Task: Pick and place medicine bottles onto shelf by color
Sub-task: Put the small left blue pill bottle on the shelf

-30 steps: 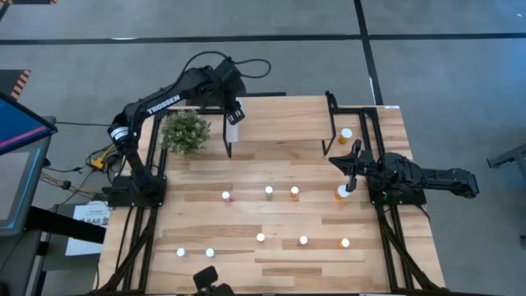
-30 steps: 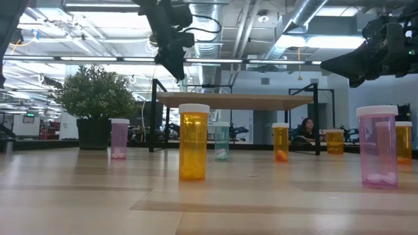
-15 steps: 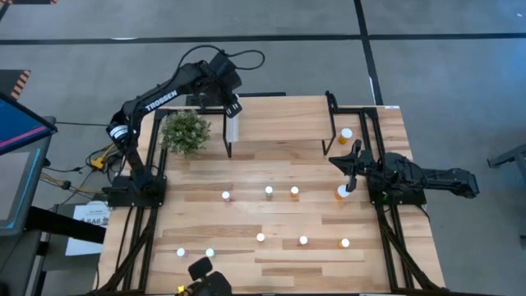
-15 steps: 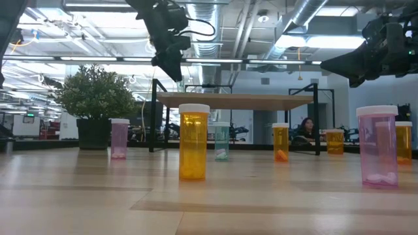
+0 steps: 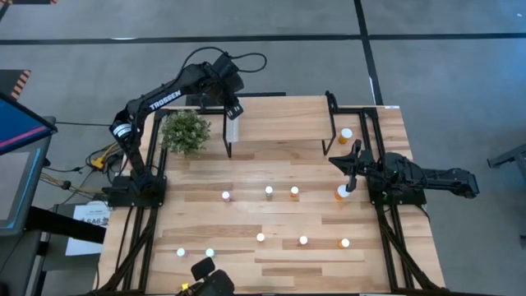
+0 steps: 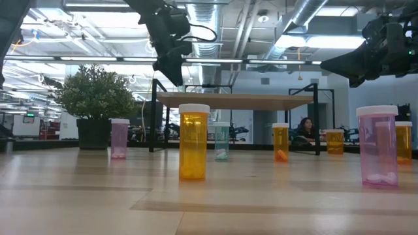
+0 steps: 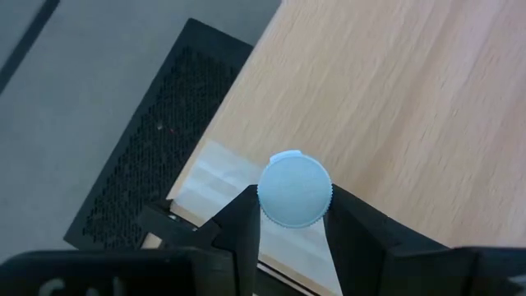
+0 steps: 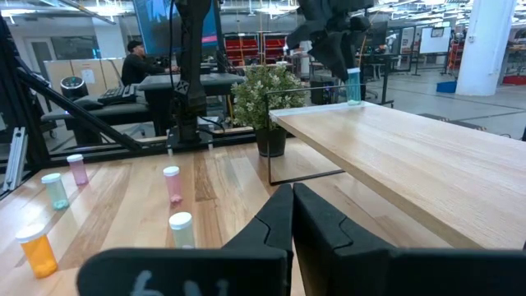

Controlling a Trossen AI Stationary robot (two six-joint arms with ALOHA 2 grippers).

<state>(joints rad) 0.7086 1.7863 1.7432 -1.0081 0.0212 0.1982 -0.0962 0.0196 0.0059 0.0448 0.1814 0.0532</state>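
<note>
My left gripper [image 5: 233,107] is over the far left corner of the shelf [image 5: 288,119], shut on a green medicine bottle [image 8: 353,86] with a white cap [image 7: 294,191]. The bottle is close above the shelf's board; I cannot tell if it touches. An orange bottle [image 5: 346,133] stands on the table just right of the shelf. Several more bottles stand on the table, among them a pink one [image 5: 225,196] and an orange one [image 5: 294,191]. My right gripper [image 5: 345,160] waits shut at the table's right side, holding nothing. My left gripper pinches the bottle's white cap by its ribbed rim [image 7: 267,201] between its two fingers. The fingers [image 7: 242,218] come from above, slanting down. The bottle hangs upright below them over the shelf's white strip [image 7: 222,177].
A potted plant [image 5: 186,131] stands just left of the shelf. The shelf's black legs [image 5: 228,148] rise at its corners. An orange bottle [image 5: 342,192] stands close to my right gripper. Bare tabletop lies between the bottle rows [image 5: 279,218].
My left gripper has drifted a little toward the table's far edge with the green bottle, still shut on its cap. The bottle stays upright.
</note>
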